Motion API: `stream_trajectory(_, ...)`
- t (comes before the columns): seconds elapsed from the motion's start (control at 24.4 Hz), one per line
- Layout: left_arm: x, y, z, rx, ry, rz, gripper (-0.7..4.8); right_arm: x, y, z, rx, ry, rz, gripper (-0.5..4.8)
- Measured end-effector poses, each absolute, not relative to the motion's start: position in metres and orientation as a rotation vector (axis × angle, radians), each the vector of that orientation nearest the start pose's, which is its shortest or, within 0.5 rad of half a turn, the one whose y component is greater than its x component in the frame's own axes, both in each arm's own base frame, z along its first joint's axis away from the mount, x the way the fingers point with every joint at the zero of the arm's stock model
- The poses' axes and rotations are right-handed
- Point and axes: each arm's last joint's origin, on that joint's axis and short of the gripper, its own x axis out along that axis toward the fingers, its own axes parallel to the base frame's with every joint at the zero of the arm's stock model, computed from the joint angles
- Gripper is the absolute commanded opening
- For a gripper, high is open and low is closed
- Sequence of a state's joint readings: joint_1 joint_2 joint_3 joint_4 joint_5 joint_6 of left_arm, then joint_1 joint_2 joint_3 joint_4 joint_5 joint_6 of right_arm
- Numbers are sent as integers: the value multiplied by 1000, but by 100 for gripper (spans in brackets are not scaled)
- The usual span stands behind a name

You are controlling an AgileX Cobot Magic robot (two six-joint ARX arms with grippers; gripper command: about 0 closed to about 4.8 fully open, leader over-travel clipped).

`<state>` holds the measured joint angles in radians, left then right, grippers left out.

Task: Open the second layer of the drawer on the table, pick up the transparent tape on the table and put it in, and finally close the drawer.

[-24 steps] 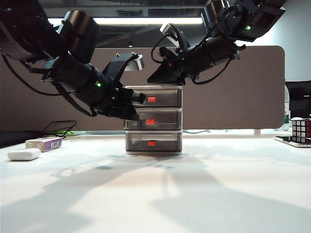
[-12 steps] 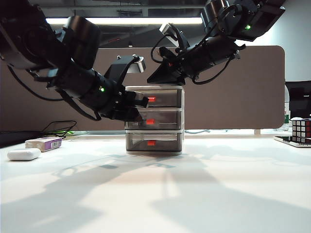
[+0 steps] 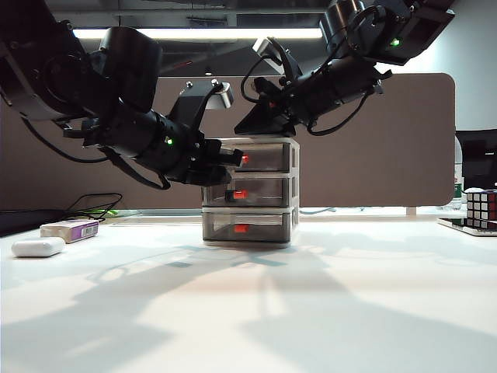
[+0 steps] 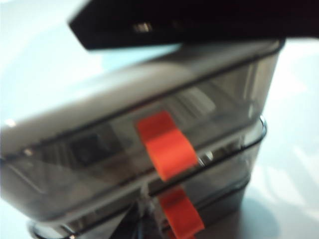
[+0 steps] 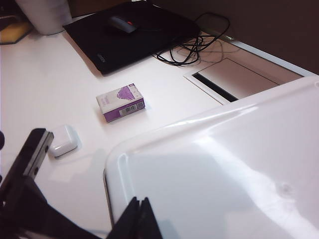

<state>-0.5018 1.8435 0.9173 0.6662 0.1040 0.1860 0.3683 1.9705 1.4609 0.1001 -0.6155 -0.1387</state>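
Note:
The white-framed drawer unit [image 3: 250, 191] stands mid-table with three smoky drawers. The second layer's red tab [image 3: 241, 194] [image 4: 182, 217] lies below the top drawer's tab [image 4: 167, 145]. My left gripper [image 3: 231, 194] [image 4: 142, 227] is shut, its dark tips right beside the second tab; the blurred wrist view does not show whether it holds the tab. My right gripper [image 3: 268, 129] [image 5: 140, 211] is shut, its tips pressed on the unit's white top [image 5: 224, 164]. The second layer looks closed or barely out. The transparent tape is out of view.
On the table [image 3: 311, 311], a white oblong case [image 3: 37, 247] [image 5: 64, 140] and a white-and-purple box [image 3: 71, 229] [image 5: 121, 102] lie at the left. A Rubik's cube [image 3: 481, 208] sits far right. A black pad [image 5: 134, 40] with a mouse [image 5: 122, 22] and cables [image 5: 199, 42] lies behind.
My left hand has levelled out and pushed right, bringing its tips to the second tab. The drawer unit has shifted slightly right. The right gripper has stayed on the unit's top.

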Motion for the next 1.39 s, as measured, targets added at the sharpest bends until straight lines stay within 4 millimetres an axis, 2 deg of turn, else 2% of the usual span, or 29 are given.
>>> stream_trajectory(0.16,330,-185,174,233,218,-636,-5,413,177,243,-80,358,1000,-3)
stream_trajectory(0.25,320,-180,184,252,238,-656,-4,411,177,244,-77,365,1015,-3)
stream_trajectory(0.41,297,-168,210,263,149,-654,-4,400,174,248,-62,444,1013,-4)
stream_trajectory(0.49,276,-156,220,260,118,-628,-4,394,172,252,-60,474,1006,-4)
stream_trajectory(0.53,257,-144,223,255,109,-588,-4,386,168,269,-64,458,999,-4)
stream_trajectory(0.57,243,-135,225,235,106,-553,-4,375,163,295,-84,392,996,-5)
stream_trajectory(0.61,232,-128,225,215,108,-529,-4,367,161,309,-99,355,998,-5)
stream_trajectory(0.74,198,-111,225,155,88,-465,-5,346,152,324,-121,310,983,-5)
stream_trajectory(0.94,152,-96,213,123,41,-379,-5,299,131,303,-138,379,887,-5)
stream_trajectory(1.02,140,-94,211,119,32,-360,-4,278,122,303,-132,362,857,-5)
stream_trajectory(1.1,126,-93,210,115,24,-342,-5,249,109,296,-127,293,795,-5)
stream_trajectory(1.15,118,-94,204,122,49,-353,-5,233,102,282,-110,311,768,-4)
stream_trajectory(1.39,107,-96,187,82,93,-389,-4,190,83,248,-62,301,692,-5)
